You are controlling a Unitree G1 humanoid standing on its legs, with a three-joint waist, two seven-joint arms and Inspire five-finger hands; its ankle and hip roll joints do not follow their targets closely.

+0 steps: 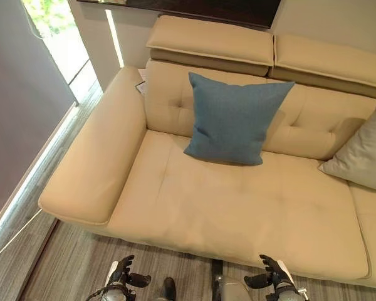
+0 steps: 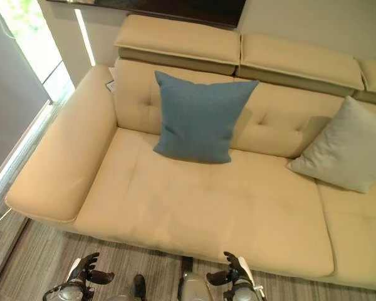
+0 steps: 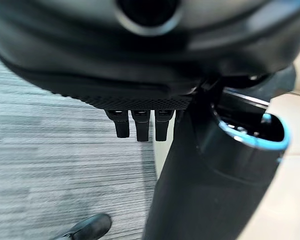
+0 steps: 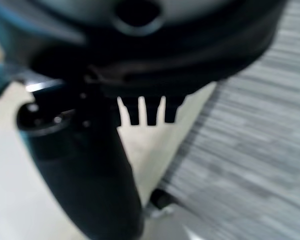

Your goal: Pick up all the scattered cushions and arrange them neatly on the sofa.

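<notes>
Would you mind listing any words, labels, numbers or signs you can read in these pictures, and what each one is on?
None can be read.
The small white tag tucked between the sofa armrest and backrest: any print on it is too small to read.
The blue cushion and the grey cushion: no print shows.
The left hand and the right hand, both empty: no markings show.

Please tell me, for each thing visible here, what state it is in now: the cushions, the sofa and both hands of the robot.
blue cushion: upright, leaning on the sofa backrest, bottom edge on the seat.
grey cushion: tilted, propped against the backrest further right.
sofa: front seat bare, headrests raised.
left hand: low before the sofa, fingers relaxed, holding nothing.
right hand: low before the sofa, fingers relaxed, holding nothing.
</notes>
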